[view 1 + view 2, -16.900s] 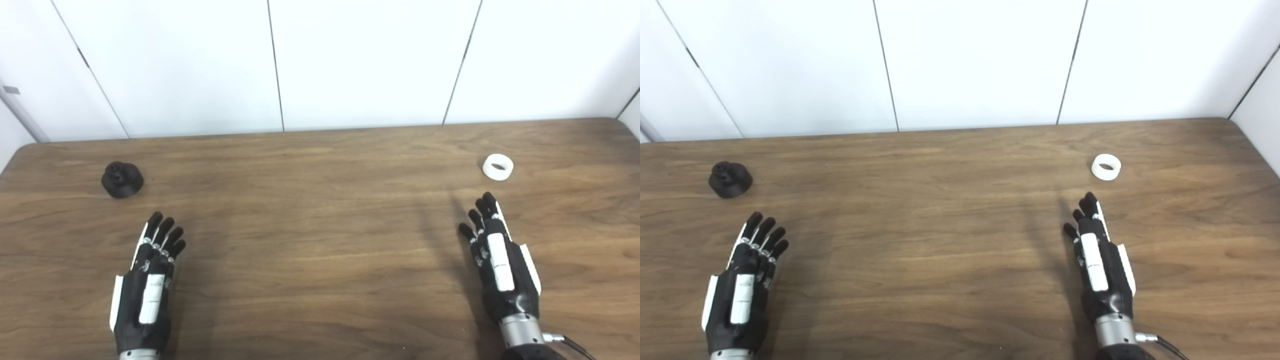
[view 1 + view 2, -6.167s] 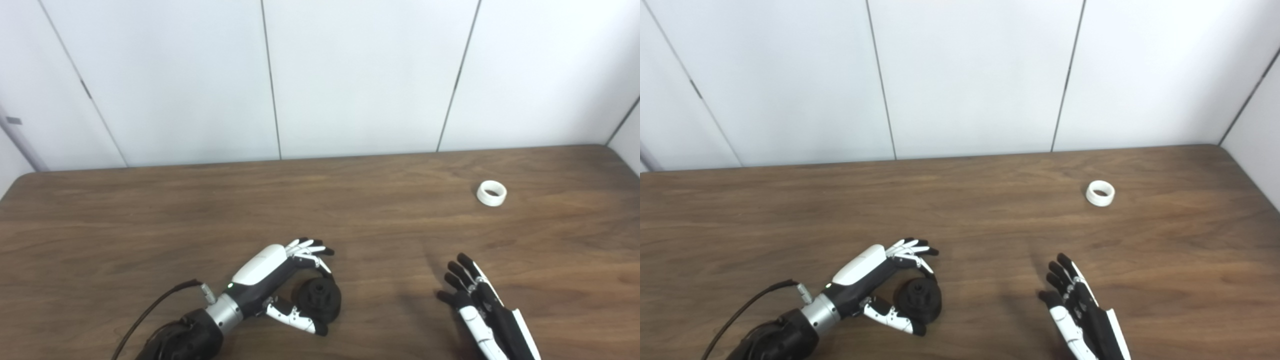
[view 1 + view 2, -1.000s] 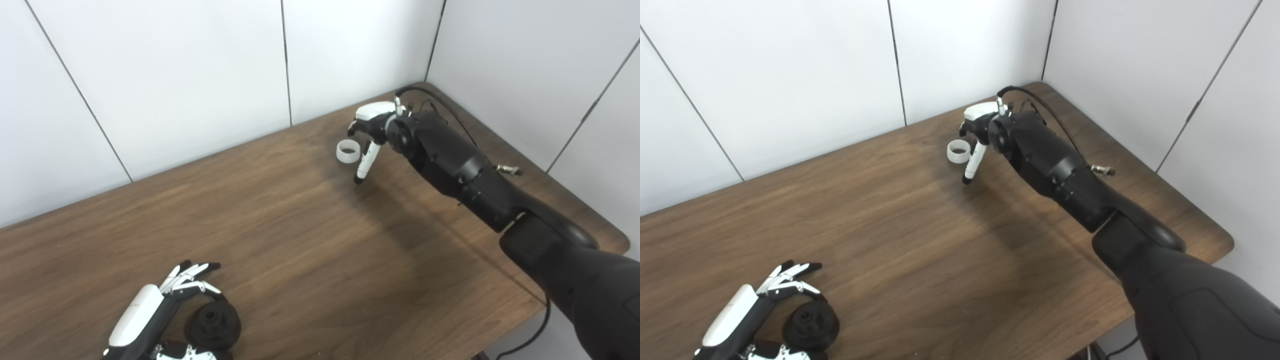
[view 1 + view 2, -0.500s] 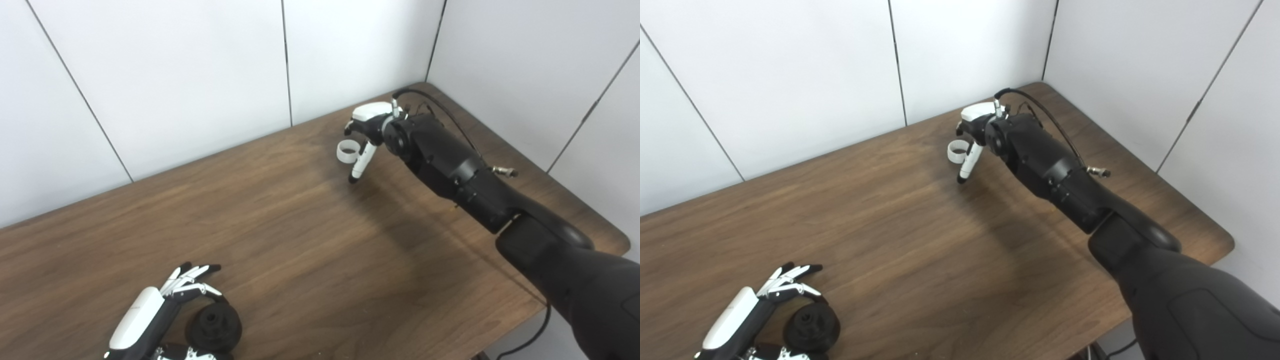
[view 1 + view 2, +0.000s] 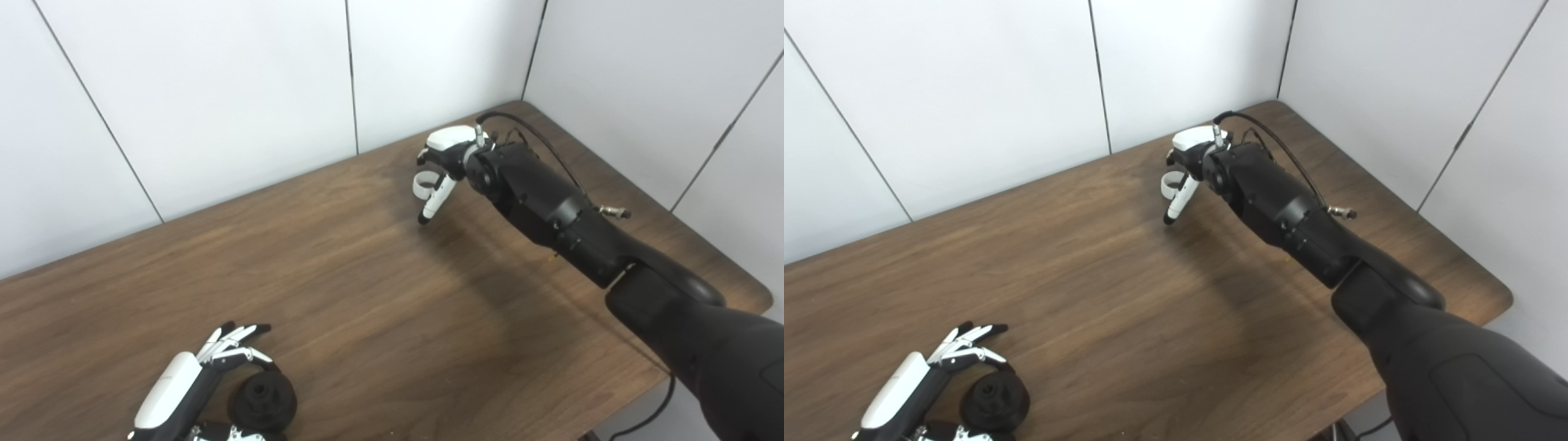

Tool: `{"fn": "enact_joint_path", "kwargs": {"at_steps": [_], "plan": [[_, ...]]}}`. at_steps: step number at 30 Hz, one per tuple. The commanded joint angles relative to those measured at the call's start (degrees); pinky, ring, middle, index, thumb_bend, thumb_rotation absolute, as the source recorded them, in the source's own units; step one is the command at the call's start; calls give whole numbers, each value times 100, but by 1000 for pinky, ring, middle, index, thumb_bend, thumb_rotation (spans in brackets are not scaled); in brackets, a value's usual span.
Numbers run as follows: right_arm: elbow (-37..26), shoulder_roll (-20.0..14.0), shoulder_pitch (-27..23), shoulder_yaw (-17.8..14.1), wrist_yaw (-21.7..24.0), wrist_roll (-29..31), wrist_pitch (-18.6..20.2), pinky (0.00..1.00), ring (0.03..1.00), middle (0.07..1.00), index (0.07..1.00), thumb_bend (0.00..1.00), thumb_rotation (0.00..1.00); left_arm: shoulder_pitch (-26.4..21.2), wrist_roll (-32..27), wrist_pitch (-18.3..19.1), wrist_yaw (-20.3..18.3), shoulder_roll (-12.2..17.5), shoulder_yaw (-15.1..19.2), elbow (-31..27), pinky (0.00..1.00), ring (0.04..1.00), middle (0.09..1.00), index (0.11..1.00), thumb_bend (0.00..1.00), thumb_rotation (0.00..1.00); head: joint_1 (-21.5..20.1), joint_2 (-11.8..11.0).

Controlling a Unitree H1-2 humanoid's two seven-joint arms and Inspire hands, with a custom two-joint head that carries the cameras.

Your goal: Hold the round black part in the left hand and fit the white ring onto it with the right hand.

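Left eye view shows us the white ring (image 5: 424,184), a short, smooth band with a wide bore, far up the tabletop (image 5: 367,294) near its back corner. Our right robot hand (image 5: 442,166) is over it: one white finger crosses in front of the ring and points down at the wood, and the rest of the hand hides the ring's far side. We cannot tell whether the ring is pinched and lifted or still lies on the wood, so we call that hand's state unclear.

Well apart from the ring, toward the near left edge, sits the round black part (image 5: 263,401), a squat disc with a raised hub and a dark hole in its middle. It rests on the tabletop with our left robot hand (image 5: 184,392) curled around it, fingers over its far side and thumb at its near side, so we judge it held and steadied.

As we read it, the holding half of the task is done and the ring pickup is in hand. Left to do: secure the ring, carry it across to the black part, and seat it on the hub.
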Motion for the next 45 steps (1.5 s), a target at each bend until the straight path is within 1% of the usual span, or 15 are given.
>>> {"fn": "enact_joint_path", "kwargs": {"at_steps": [1, 11, 25, 29, 45], "plan": [[-81, -133, -294, -38, -122, -68, 62, 1000, 1000, 1000, 899, 964, 514, 109, 93, 63, -81, 58, -38, -50, 1000, 916, 901, 476, 514, 46, 1, 11], [45, -148, -372, 46, -178, -98, 17, 1000, 1000, 1000, 895, 961, 506, 125, 83, 76, -78, 59, -31, -55, 1000, 918, 901, 476, 514, 46, -11, 12], [23, -194, -369, 38, -171, -112, 48, 1000, 1000, 1000, 893, 968, 496, 133, 57, 58, -80, 79, -15, -65, 1000, 918, 901, 476, 514, 45, -19, 29], [24, -197, -384, 36, -150, -114, 57, 1000, 1000, 1000, 898, 954, 492, 135, 79, 44, -68, 89, -14, -70, 1000, 916, 900, 476, 514, 45, -23, 38], [69, -191, -425, 35, -143, -165, 95, 1000, 1000, 1000, 895, 949, 475, 146, 45, 71, -113, 120, 2, -110, 1000, 919, 900, 476, 514, 45, -96, 57]]}}
